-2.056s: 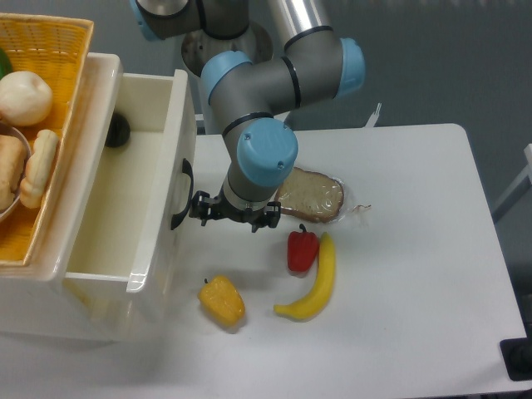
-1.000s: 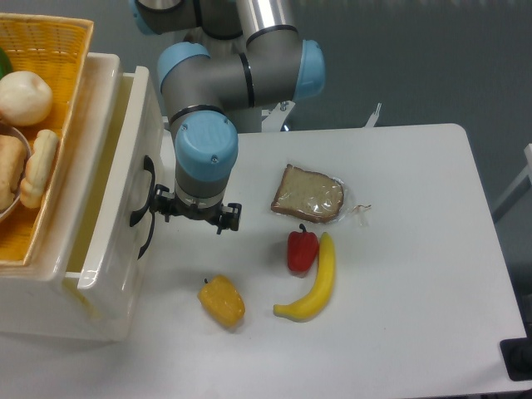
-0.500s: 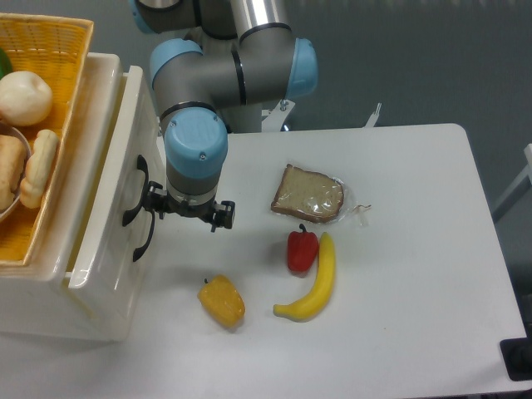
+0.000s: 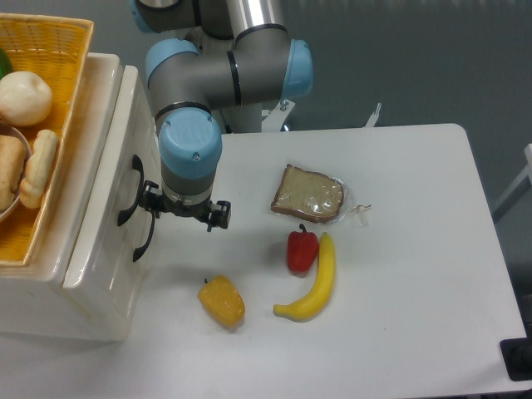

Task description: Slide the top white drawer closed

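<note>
A single fixed camera looks steeply down from above the white table (image 4: 399,249), fairly near. The drawer cabinet (image 4: 91,274) crowds the left edge, the arm (image 4: 224,75) enters from the top, and grey floor fills the upper right.

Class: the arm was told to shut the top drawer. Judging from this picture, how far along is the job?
Nearly done: the top drawer sits almost flush with the cabinet, no interior showing. In hand: the hand is at its front by the handle. Left: perhaps a last nudge, then backing away.
</note>
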Robot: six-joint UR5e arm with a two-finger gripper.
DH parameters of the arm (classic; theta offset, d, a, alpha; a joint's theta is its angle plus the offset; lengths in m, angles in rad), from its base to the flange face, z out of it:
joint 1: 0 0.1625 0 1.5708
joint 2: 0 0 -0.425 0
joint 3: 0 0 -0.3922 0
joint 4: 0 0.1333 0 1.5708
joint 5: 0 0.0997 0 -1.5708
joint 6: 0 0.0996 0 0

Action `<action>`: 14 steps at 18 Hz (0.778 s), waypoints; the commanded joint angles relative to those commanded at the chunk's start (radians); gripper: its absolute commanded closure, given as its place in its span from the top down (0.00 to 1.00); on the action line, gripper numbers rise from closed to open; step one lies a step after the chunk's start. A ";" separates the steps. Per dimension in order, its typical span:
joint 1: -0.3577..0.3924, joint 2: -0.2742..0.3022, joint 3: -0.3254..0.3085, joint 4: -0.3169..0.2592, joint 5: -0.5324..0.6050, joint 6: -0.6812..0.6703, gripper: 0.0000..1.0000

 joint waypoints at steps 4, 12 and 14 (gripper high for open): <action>0.086 0.002 0.035 0.000 0.037 0.029 1.00; 0.213 0.005 0.055 0.005 0.129 0.380 1.00; 0.249 0.020 0.066 0.005 0.144 0.455 1.00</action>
